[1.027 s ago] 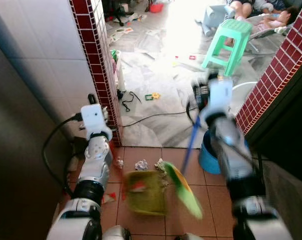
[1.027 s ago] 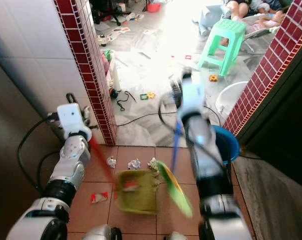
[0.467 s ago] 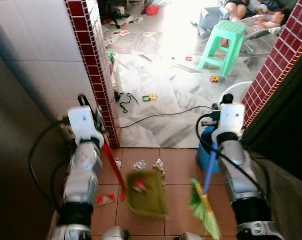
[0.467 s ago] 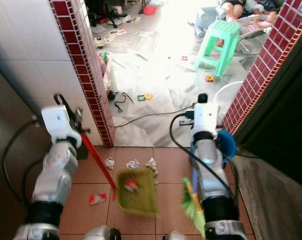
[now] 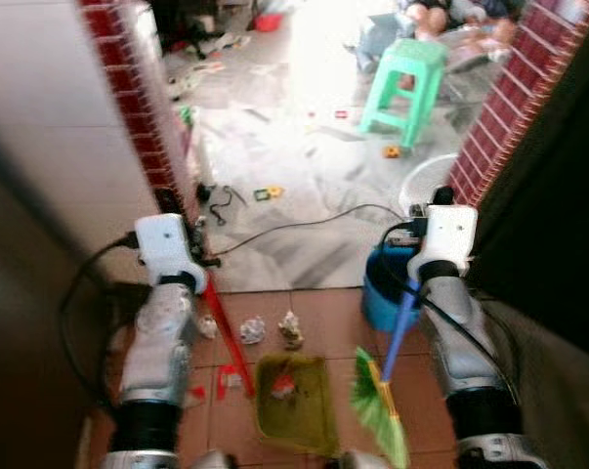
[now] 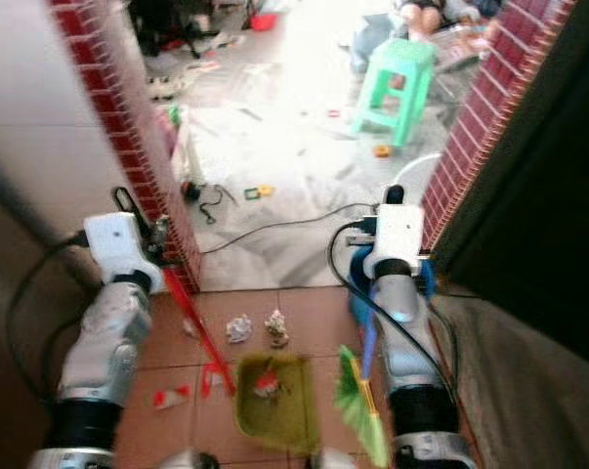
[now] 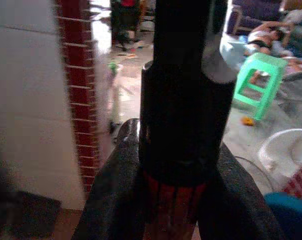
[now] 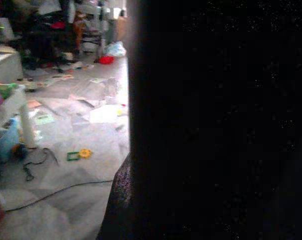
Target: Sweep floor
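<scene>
Gripping dustpan (image 5: 294,403) and broom (image 5: 382,410)

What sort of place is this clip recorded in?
Probably a lived-in home: a terracotta-tiled entry opening onto a marble-look floor littered with toys, a mint-green plastic stool, and red brick-tiled pillars.

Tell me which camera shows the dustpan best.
The left eye view: the whole green dustpan lies on the tiles with a red scrap inside. The right eye view shows it too, slightly further left. The left wrist view gives just its red handle.
</scene>
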